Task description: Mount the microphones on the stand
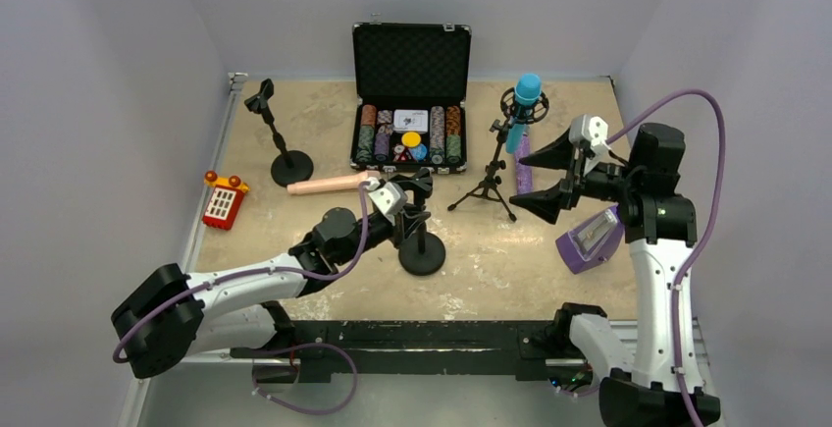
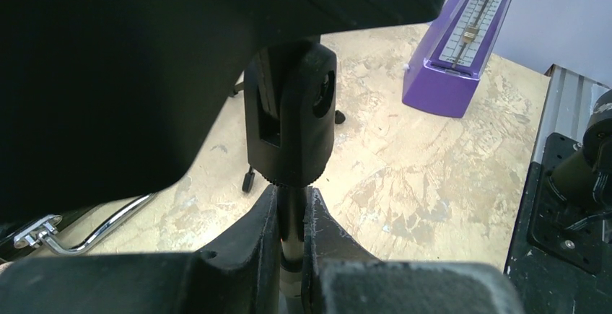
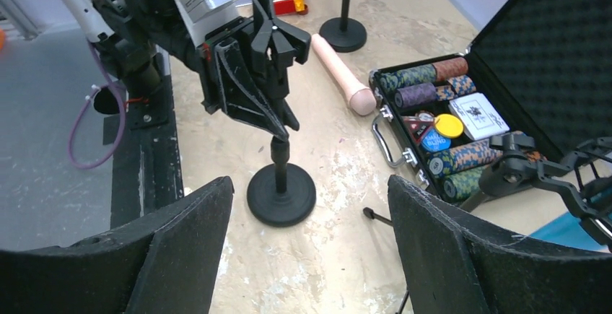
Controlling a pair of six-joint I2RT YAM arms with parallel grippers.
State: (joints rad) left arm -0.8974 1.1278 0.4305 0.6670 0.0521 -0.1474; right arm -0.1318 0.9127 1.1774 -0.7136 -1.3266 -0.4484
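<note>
My left gripper (image 1: 410,213) is shut on the pole of a black round-base stand (image 1: 422,252) at the table's middle. In the left wrist view the fingers (image 2: 260,227) pinch the pole just below the stand's clip holder (image 2: 291,126). A beige microphone (image 1: 329,185) lies flat to its left. A teal microphone (image 1: 527,93) sits in the shock mount of a tripod stand (image 1: 488,184), and a purple microphone (image 1: 522,170) lies beside it. My right gripper (image 1: 542,177) is open and empty, hovering right of the tripod; its view shows the round-base stand (image 3: 281,195) and the beige microphone (image 3: 343,72).
An open poker chip case (image 1: 410,103) stands at the back centre. A second round-base stand (image 1: 285,152) is at the back left, with a red toy (image 1: 224,201) near the left edge. A purple metronome (image 1: 592,238) sits below my right gripper.
</note>
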